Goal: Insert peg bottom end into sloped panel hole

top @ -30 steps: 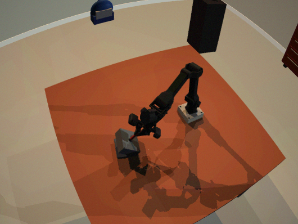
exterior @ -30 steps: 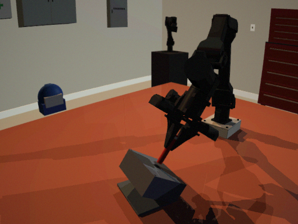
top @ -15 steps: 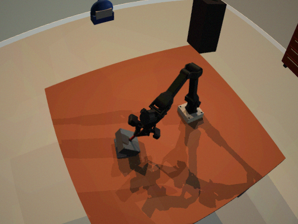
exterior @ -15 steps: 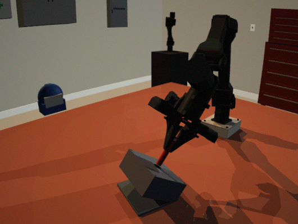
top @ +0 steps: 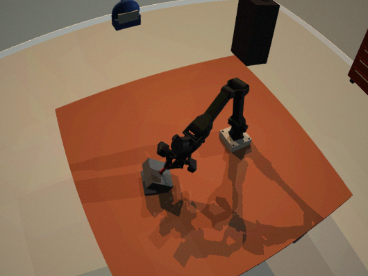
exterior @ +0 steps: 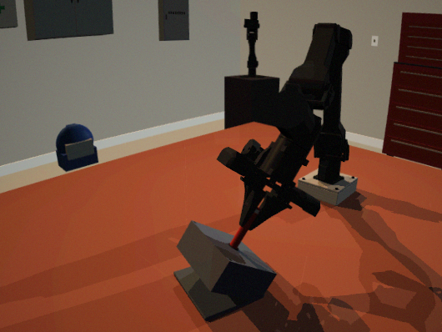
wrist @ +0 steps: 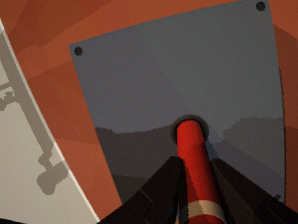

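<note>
A red round peg with a pale band near its upper part is held tilted, its lower end at the sloped panel. The sloped grey panel is the face of a block on a dark base plate. In the wrist view the peg's lower end lies within the dark ring of the hole, which shows to the left, above and to the right of it. How deep the end sits is hidden. My gripper is shut on the peg, a short way off the panel.
The arm's pale base block stands behind the gripper on the orange mat. A black pedestal, a blue helmet-like object and red drawers stand farther back.
</note>
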Motion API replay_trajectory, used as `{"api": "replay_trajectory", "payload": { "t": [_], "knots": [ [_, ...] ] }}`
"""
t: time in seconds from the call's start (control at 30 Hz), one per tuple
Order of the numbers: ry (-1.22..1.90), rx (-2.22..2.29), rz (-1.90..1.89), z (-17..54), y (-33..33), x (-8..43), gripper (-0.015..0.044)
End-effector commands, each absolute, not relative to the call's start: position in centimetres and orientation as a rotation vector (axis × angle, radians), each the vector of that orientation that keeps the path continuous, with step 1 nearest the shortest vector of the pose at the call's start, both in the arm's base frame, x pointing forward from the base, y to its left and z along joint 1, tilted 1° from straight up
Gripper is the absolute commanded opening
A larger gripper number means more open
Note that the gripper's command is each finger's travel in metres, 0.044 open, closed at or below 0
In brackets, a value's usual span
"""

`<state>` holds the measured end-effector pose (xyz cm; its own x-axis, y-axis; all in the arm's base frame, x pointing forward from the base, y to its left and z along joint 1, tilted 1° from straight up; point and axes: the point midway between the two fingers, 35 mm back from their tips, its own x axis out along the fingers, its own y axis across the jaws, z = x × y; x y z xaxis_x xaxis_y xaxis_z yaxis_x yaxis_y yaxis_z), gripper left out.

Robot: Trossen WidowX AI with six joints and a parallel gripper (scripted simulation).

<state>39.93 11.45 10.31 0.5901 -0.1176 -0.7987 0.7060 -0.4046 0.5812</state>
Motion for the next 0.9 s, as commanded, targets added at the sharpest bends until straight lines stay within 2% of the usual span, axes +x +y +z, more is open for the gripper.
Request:
{"api": "replay_trajectory", "payload": {
  "t": [0.0, 0.87],
  "knots": [
    [0.490, 1.766, -0.978, 10.0, 11.5, 40.1, 0.0000],
    [0.489, 1.766, -0.977, 8.7, 11.3, 41.1, 0.0000]
  ]
}}
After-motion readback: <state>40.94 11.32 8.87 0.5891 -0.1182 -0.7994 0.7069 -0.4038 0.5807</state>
